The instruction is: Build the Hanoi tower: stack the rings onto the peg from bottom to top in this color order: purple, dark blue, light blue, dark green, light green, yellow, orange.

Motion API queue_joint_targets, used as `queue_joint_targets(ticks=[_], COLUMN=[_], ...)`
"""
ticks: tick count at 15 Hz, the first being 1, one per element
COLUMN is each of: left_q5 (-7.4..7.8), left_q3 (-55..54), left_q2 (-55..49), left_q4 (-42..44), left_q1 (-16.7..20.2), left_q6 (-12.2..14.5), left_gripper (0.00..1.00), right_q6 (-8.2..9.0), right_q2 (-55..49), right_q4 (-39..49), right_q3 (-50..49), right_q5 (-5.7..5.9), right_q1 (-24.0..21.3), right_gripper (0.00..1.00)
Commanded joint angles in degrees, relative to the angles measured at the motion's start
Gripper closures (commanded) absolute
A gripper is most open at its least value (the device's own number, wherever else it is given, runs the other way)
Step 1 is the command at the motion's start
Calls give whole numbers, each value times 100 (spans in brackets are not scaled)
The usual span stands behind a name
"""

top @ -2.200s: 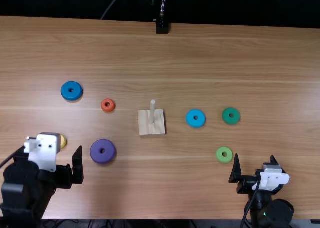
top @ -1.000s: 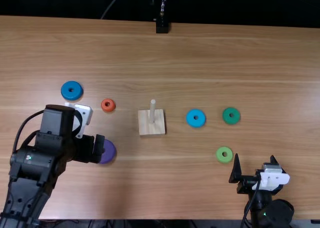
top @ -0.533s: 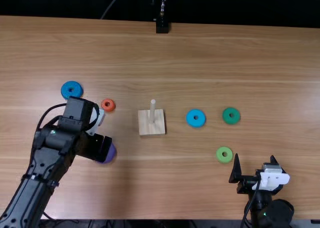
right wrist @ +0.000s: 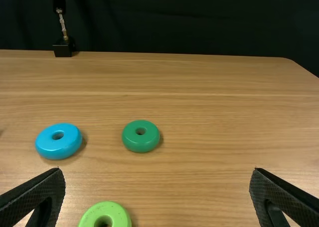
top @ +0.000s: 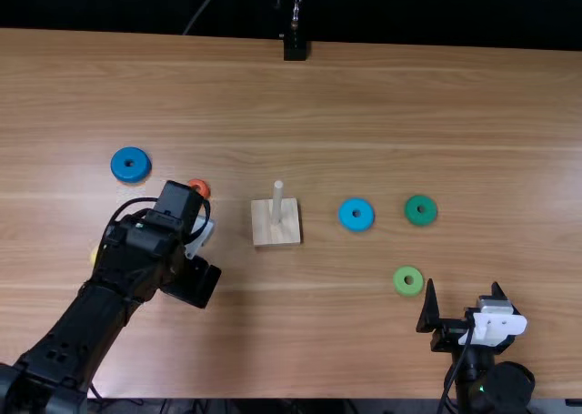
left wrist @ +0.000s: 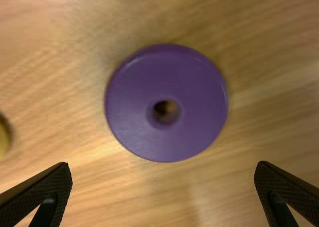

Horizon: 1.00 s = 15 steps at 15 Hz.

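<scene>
I have my left gripper (top: 205,289) low over the table in the top view, left of the wooden peg (top: 277,205), its fingers spread apart, and through its wrist camera I see the purple ring (left wrist: 166,84) lying flat, touching neither finger. My right gripper (top: 464,285) is also parted, near the light green ring (top: 408,280), while the light blue ring (top: 356,215) lies between the peg and the dark green ring (top: 420,210).
</scene>
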<state>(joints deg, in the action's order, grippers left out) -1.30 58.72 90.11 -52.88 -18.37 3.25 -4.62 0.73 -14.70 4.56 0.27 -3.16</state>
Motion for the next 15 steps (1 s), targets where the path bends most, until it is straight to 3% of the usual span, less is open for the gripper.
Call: queue_joint_targets(ticks=[1, 6, 15], left_q5=[3, 14, 25], left_q3=[-177, -581, -792], left_q2=[69, 244, 297], left_q4=[4, 1428, 1460], left_q1=[-26, -79, -70], left_q6=[97, 87, 87], left_gripper=[0, 0, 0], right_q6=[9, 9, 9], right_q2=[-73, -73, -73], right_q4=[-403, -403, -403], right_q3=[-368, -368, -368], right_q5=[120, 120, 120], right_q1=[-71, -71, -71], right_gripper=[0, 0, 0])
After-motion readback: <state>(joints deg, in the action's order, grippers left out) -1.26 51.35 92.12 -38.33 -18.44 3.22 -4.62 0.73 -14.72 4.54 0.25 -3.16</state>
